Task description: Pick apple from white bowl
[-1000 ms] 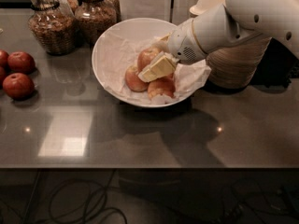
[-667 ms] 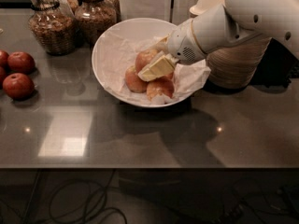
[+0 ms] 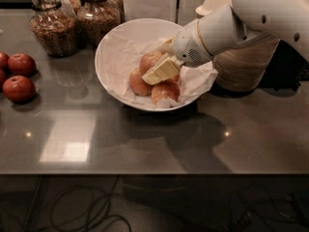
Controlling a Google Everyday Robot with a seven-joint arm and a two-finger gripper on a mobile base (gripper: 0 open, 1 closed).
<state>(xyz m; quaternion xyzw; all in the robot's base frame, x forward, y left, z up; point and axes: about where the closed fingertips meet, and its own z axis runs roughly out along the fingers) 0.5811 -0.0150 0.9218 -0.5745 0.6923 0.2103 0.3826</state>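
The white bowl, lined with crinkled white paper, stands at the middle back of the dark table. It holds three red-orange apples. The apple nearest the gripper lies toward the back, with one apple in front left of it and another in front right. My gripper reaches in from the right on the white arm. It sits down inside the bowl, right against the back apple and partly covering the apples.
Two glass jars stand behind the bowl at the left. Dark red apples lie at the table's left edge. A woven beige container stands right of the bowl under the arm. A small beige bowl sits behind.
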